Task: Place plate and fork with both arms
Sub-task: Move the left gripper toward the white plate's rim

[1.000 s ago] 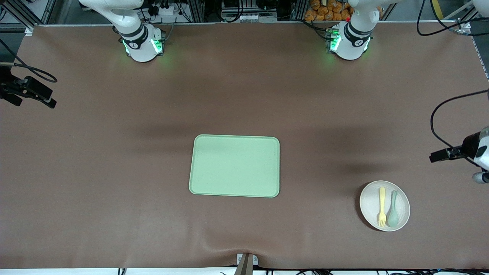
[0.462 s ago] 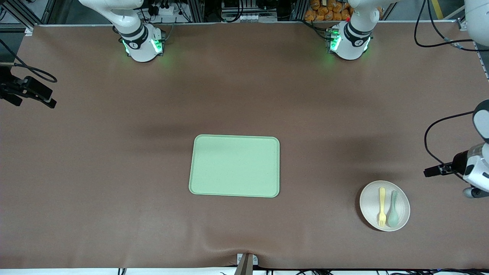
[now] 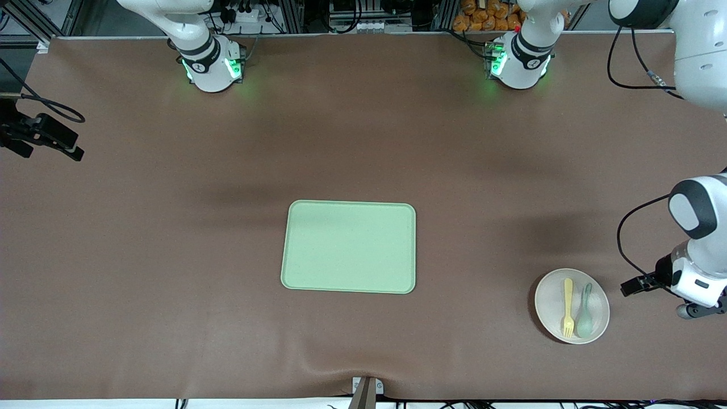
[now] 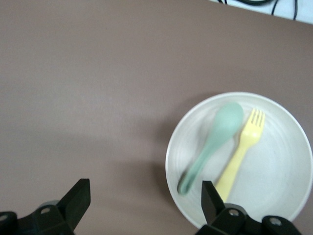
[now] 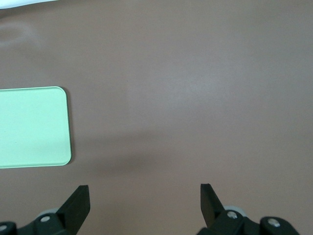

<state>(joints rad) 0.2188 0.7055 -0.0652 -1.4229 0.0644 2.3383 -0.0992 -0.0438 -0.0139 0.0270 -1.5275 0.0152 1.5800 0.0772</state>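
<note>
The off-white plate [image 3: 550,304] lies near the front edge at the left arm's end of the table. On it lie the pale-yellow fork [image 3: 567,307] and a grey-green spoon [image 3: 584,312], side by side. My left gripper [image 4: 145,205] is open and empty, up over the bare table right beside the plate [image 4: 279,186], with one fingertip [image 4: 211,198] over the plate's rim near the fork [image 4: 242,154] and spoon [image 4: 215,142]. The left arm's wrist [image 3: 694,275] shows beside the plate. My right gripper [image 5: 145,205] is open and empty, high over bare table, waiting.
The rectangular light-green tray [image 3: 349,246] lies in the middle of the table, and one end of it shows in the right wrist view [image 5: 34,127]. A brown mat [image 3: 170,255] covers the table. A black device with a cable [image 3: 40,136] sits at the right arm's end.
My left arm has swung toward the front camera and closer to the plate. The right arm, plate, fork, spoon and tray have not moved.
</note>
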